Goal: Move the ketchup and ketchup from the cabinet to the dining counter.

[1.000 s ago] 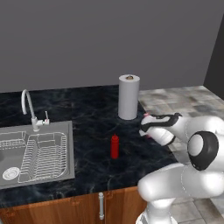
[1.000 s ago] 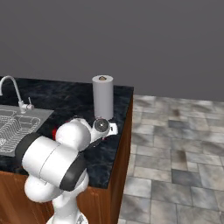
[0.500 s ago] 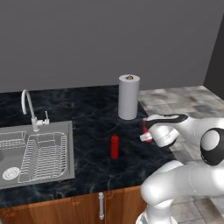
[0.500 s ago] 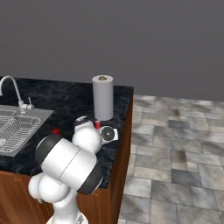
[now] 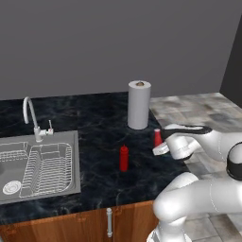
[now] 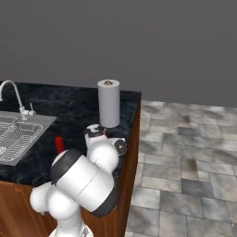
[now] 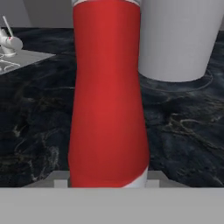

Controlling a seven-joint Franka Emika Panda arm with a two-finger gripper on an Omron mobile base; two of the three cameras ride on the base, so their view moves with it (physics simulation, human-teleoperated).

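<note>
Two red ketchup bottles stand upright on the black, white-veined counter. The all-red bottle is a slim squeeze bottle with a conical top; it stands free in the open stretch between the sink and the counter's right end, apart from everything else, and its top shows beside the arm in the right base view. The second bottle stands nearer the right edge, just in front of and to the right of the paper towel roll. In the hand view it fills the centre as a smooth red body, slightly waisted, with a pale band at its top edge and its base low between the finger tips. The gripper sits level at this bottle, approaching from the right, its jaws on either side of the lower body; the fit looks like a grasp, though actual pad contact cannot be made out. The white arm rises from the lower right of the left base view, bends at a bulky elbow and reaches leftward, forearm roughly horizontal above the counter's edge. Behind the bottle the roll stands upright, and the tap curves over the sink at the far left.
</note>
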